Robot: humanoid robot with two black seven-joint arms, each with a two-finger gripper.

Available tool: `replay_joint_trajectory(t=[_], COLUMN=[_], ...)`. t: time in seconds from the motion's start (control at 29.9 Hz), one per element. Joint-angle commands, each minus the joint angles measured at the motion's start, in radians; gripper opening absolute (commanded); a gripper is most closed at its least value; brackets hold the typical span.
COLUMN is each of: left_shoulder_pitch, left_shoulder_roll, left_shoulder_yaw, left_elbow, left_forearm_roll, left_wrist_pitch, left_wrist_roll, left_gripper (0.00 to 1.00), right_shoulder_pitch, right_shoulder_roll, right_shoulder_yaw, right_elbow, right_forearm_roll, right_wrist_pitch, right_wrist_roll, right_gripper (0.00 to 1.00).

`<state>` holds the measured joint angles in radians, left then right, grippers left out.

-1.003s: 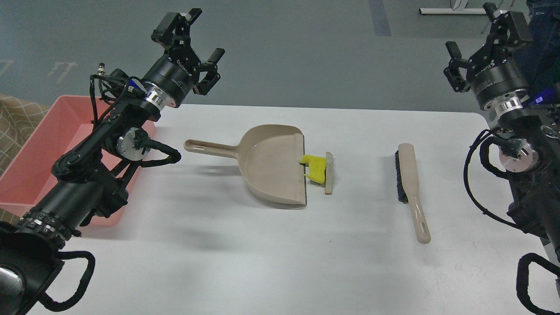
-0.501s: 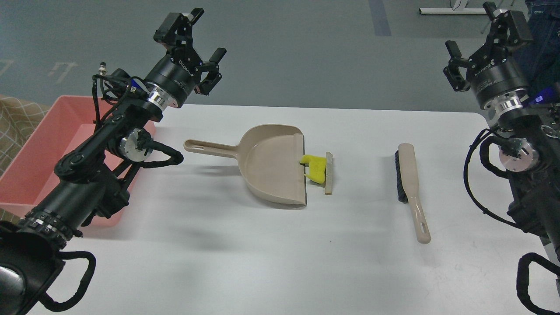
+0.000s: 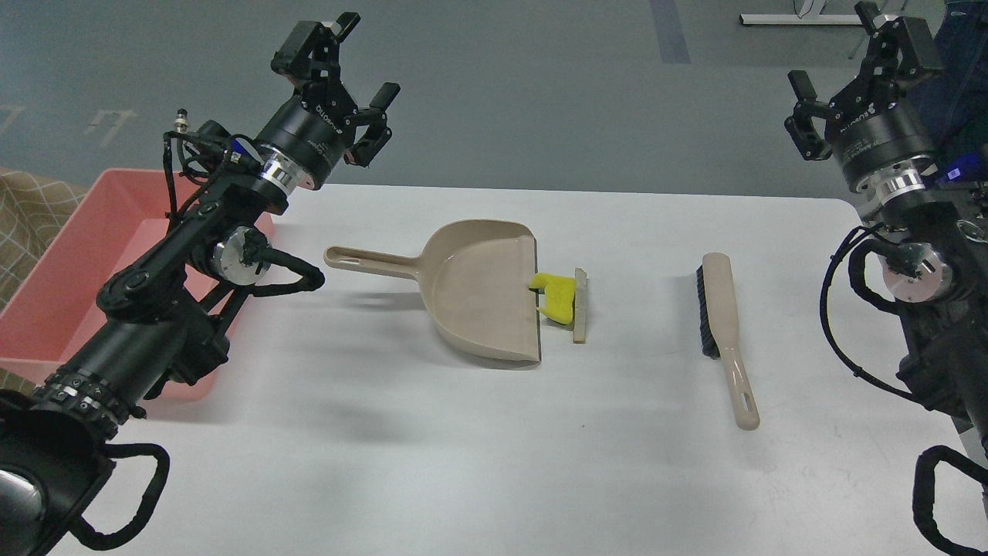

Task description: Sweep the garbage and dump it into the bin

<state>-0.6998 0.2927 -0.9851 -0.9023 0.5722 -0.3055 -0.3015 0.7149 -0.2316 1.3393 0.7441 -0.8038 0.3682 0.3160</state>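
Note:
The garbage lies at the open lip of the beige dustpan (image 3: 478, 289) in the middle of the white table (image 3: 494, 463). It is a bent yellow piece (image 3: 557, 297) and a flat pale slice (image 3: 580, 305) standing on edge right of it. The beige brush (image 3: 722, 332) lies further right, bristles to the left. The pink bin (image 3: 69, 278) sits at the table's left edge, partly hidden by my left arm. My left gripper (image 3: 347, 66) is open and empty, raised above the table's far left. My right gripper (image 3: 853, 58) is open and empty, raised at the far right.
The dustpan's handle (image 3: 370, 261) points left toward the bin. A patterned cloth (image 3: 27, 216) shows at the far left. Grey floor lies beyond the table's far edge.
My left gripper has not moved. My right gripper has not moved. The dustpan, scraps and brush have not moved.

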Motion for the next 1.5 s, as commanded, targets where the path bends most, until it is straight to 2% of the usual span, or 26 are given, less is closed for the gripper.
replay_joint_trajectory(t=[0.0,0.47,0.67,0.77,1.04,1.2,1.27,1.37,1.47], left_shoulder_pitch=[0.000,0.003,0.051,0.114,0.259,0.397,0.428,0.485,0.506], left_shoulder_roll=[-0.003,0.008,0.114,0.228,0.384,0.373,0.359,0.269,0.218], left_shoulder_yaw=[0.000,0.003,0.065,0.082,0.082,0.083,0.086,0.088,0.089], left_elbow=[-0.009,-0.052,-0.254,-0.412,-0.670,-0.779,-0.787,-0.780,-0.765], left_forearm_roll=[0.002,0.060,0.228,0.316,0.518,0.649,0.675,0.750,0.816], left_wrist_pitch=[0.002,0.022,0.104,0.153,0.258,0.325,0.333,0.368,0.382], left_wrist_roll=[-0.001,0.001,0.002,0.008,0.025,0.071,0.071,0.073,0.099], left_gripper=[0.98,0.98,0.97,0.97,0.97,0.97,0.97,0.97,0.97], right_shoulder_pitch=[0.000,0.003,0.005,0.005,0.001,0.001,0.001,0.000,0.000], right_shoulder_roll=[0.000,0.000,-0.002,-0.002,0.000,0.000,0.000,0.000,0.000], right_shoulder_yaw=[0.000,0.000,0.000,0.000,0.000,-0.002,-0.002,-0.002,-0.002], right_elbow=[0.000,0.000,0.000,0.000,0.000,-0.002,-0.002,-0.002,-0.003], right_forearm_roll=[0.000,0.000,0.000,0.000,0.000,-0.002,-0.002,-0.002,-0.002], right_wrist_pitch=[0.000,0.000,0.000,0.000,-0.002,-0.002,0.000,0.000,0.000], right_wrist_roll=[0.000,0.000,0.000,0.000,0.000,0.000,0.000,0.000,0.000], right_gripper=[1.00,1.00,1.00,1.00,1.00,1.00,1.00,1.00,1.00])
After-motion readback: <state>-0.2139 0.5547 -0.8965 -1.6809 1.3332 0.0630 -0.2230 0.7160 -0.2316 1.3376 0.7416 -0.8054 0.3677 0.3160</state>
